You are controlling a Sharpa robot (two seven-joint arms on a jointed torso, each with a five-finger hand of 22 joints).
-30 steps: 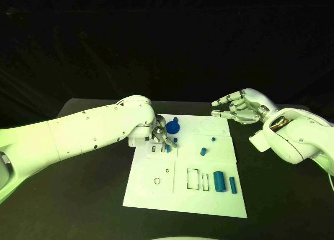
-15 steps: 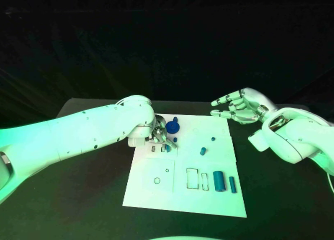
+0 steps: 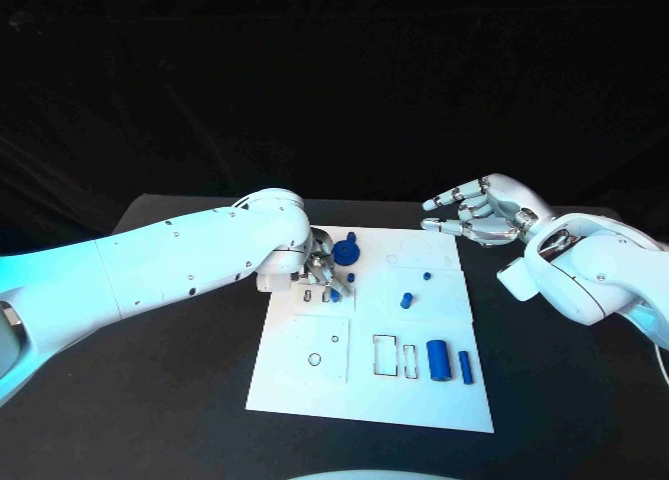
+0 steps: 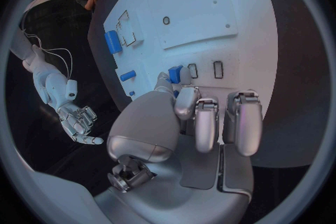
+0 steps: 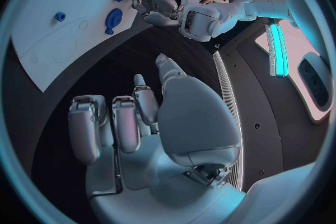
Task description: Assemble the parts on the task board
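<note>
The white task board (image 3: 323, 385) lies in the middle of the table. My left hand (image 3: 320, 270) reaches down onto its far left part. There thumb and a finger are closing on a small blue block (image 4: 175, 74) beside two small rectangular slots (image 4: 218, 69); the same block (image 3: 336, 295) peeks out under the fingers in the head view. A round blue part (image 3: 346, 255) stands just behind that hand. My right hand (image 3: 486, 215) hovers above the board's far right corner, fingers apart, holding nothing.
A short blue peg (image 3: 406, 299) and a tiny blue piece (image 3: 426, 276) sit mid-board. A blue cylinder (image 3: 438, 361) and a thin blue bar (image 3: 465, 368) lie at the near right beside outlined slots (image 3: 386, 356). Black table (image 3: 161, 400) surrounds the board.
</note>
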